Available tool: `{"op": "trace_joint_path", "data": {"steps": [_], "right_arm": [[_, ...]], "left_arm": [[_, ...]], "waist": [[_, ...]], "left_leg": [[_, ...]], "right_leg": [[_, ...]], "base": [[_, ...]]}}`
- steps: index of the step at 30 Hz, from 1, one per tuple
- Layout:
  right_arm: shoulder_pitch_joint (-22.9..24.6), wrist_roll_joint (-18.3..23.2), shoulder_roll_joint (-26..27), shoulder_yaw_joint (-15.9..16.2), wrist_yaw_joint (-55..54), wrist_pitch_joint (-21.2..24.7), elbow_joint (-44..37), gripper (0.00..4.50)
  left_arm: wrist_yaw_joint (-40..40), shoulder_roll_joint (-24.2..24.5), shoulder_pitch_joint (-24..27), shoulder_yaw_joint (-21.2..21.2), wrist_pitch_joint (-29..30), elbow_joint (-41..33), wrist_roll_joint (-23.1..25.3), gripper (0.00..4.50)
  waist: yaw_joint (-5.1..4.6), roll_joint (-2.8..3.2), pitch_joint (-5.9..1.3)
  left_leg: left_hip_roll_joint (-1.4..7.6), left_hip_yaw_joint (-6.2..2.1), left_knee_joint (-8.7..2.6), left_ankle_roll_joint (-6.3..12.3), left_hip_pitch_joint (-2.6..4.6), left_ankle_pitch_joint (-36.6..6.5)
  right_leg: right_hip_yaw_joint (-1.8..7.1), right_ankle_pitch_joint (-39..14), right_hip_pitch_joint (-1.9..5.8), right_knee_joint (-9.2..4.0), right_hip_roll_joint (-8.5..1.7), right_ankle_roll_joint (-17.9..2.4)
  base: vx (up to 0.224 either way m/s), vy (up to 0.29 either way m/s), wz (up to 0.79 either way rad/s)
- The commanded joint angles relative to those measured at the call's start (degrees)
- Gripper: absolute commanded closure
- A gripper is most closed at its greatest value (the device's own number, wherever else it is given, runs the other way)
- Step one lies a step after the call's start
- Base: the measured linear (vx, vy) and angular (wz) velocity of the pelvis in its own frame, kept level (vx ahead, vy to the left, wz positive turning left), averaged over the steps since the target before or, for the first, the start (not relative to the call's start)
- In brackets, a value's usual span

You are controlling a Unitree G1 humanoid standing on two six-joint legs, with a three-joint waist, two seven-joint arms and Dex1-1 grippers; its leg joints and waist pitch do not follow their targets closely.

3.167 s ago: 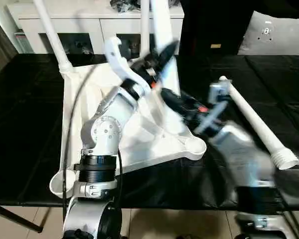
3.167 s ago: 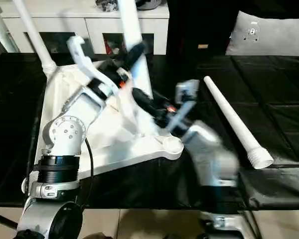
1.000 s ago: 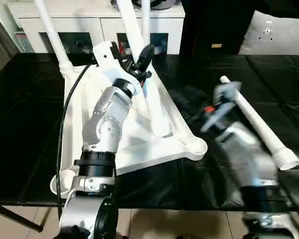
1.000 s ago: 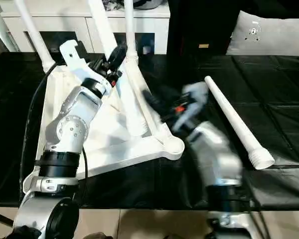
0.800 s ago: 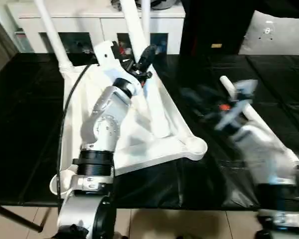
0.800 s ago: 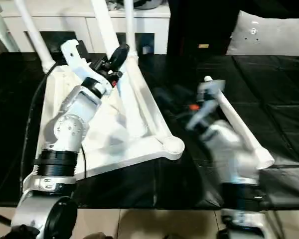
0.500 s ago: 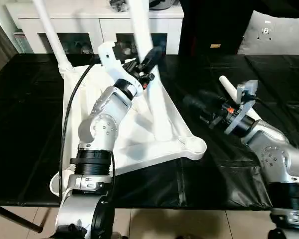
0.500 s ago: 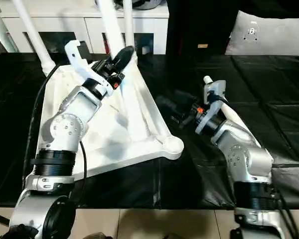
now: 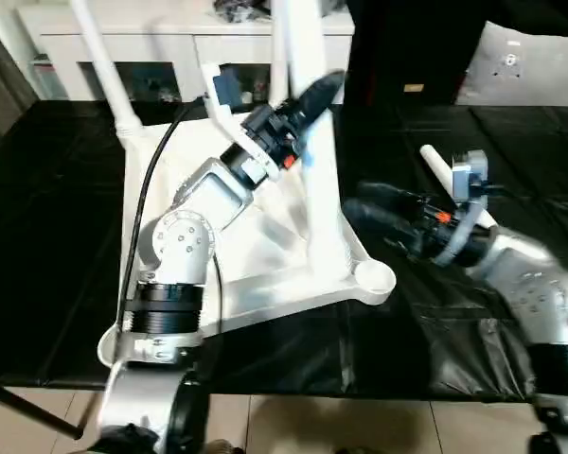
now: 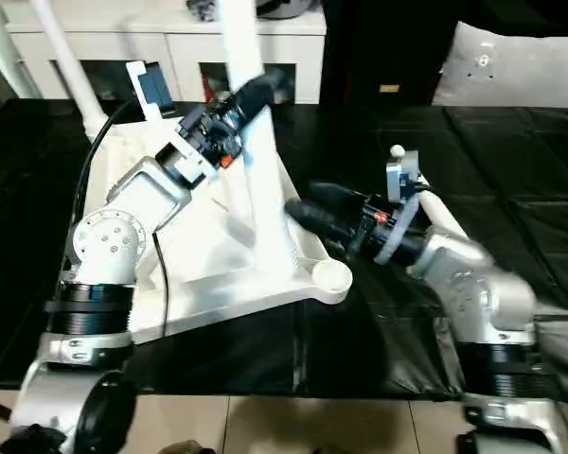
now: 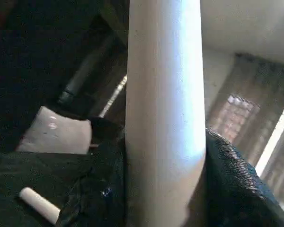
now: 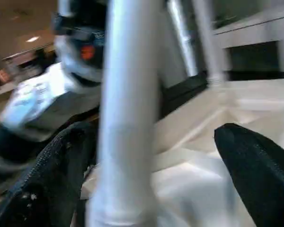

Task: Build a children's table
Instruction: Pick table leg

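The children's table top (image 9: 189,180) lies upside down on the black cloth, ribs up. One white leg (image 9: 99,57) stands in the far left corner socket. My left gripper (image 9: 317,90) is shut on a second leg (image 9: 312,180), which stands steeply tilted. Its lower end rests on the top just beside the near right corner socket (image 9: 374,277). In the left wrist view this leg (image 11: 163,94) sits between my black fingers. My right gripper (image 10: 303,203) is open, its fingers (image 12: 255,170) just right of the leg's lower part (image 12: 128,118), pointing at it. Another leg (image 9: 434,163) lies on the cloth behind my right arm.
A white cabinet with dark glass doors (image 9: 170,47) runs along the back. A grey cushion (image 9: 530,57) lies at the back right. Black cloth (image 9: 57,189) covers the work table, whose front edge (image 9: 360,390) is close to me.
My left gripper swung the held leg to the right and more upright. My right arm came back leftward, and its open fingers are now just right of the leg's lower part.
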Motion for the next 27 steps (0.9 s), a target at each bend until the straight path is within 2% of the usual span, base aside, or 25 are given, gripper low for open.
{"op": "trace_joint_path", "data": {"steps": [1, 5, 9, 10, 13, 22, 27], "right_arm": [[-0.5, 0.9, -1.4, 1.5, 3.4, 0.7, -1.8, 0.00], [-1.0, -1.2, -2.6, 3.7, 4.6, -0.5, -1.2, 0.00], [-1.9, -4.8, -3.4, 6.3, 5.0, -2.7, 0.3, 0.00], [-2.3, -6.7, -3.5, 7.8, 5.6, -4.3, 1.3, 0.00], [-3.2, -7.2, -3.4, 9.1, 7.1, -5.0, 2.0, 0.00], [-4.6, -7.1, -3.0, 10.6, 9.6, -5.0, 3.9, 0.00], [-4.9, -6.5, -1.9, 10.6, 10.0, -4.6, 5.5, 0.53]], "left_arm": [[-3.3, 0.9, -1.2, -1.7, 0.2, -1.9, 0.4, 2.74], [-5.6, 1.5, -1.0, -3.6, -0.5, -2.9, 1.4, 2.74], [-7.2, 1.6, -0.5, -5.4, -1.1, -3.9, 2.6, 2.74], [-8.0, 1.7, -0.2, -6.2, -1.2, -4.3, 2.8, 2.74], [-9.3, 1.9, 0.3, -7.6, -1.2, -5.0, 3.1, 2.74], [-11.7, 2.3, 1.2, -9.9, -2.1, -6.5, 4.8, 2.74], [-11.5, 2.0, 1.4, -10.8, -2.9, -6.9, 5.6, 2.74]], "waist": [[0.22, -1.26, -4.41], [0.35, -1.38, -4.41], [0.28, -1.37, -4.35], [0.22, -1.44, -4.30], [0.15, -1.69, -4.20], [0.03, -1.79, -4.22], [-0.02, -1.84, -4.25]], "left_leg": [[1.87, -0.31, -3.12, 7.17, 0.23, -3.1], [1.94, -0.33, -3.16, 6.28, 0.17, -2.9], [1.90, -0.34, -3.15, 5.60, 0.08, -3.8], [1.85, -0.29, -3.17, 5.38, 0.12, -4.2], [1.80, -0.25, -3.21, 5.32, 0.10, -4.8], [1.96, -0.31, -3.18, 5.70, 0.15, -4.9], [1.94, -0.27, -3.14, 5.70, 0.12, -4.7]], "right_leg": [[2.20, -9.9, 3.78, -3.62, -3.15, -11.9], [2.24, -9.9, 3.82, -3.50, -3.28, -12.2], [2.21, -11.5, 3.80, -3.68, -3.34, -11.8], [2.25, -12.0, 3.82, -3.73, -3.29, -11.6], [2.29, -13.1, 3.82, -3.85, -3.24, -11.2], [2.31, -13.6, 3.69, -3.76, -3.20, -11.0], [2.31, -12.8, 3.67, -3.69, -3.16, -11.5]], "base": [[0.000, 0.000, 0.00], [0.000, 0.000, 0.00], [0.000, 0.000, 0.00], [0.000, 0.000, 0.00], [0.000, 0.000, 0.00], [0.000, 0.000, 0.00], [0.000, 0.000, 0.00]]}}
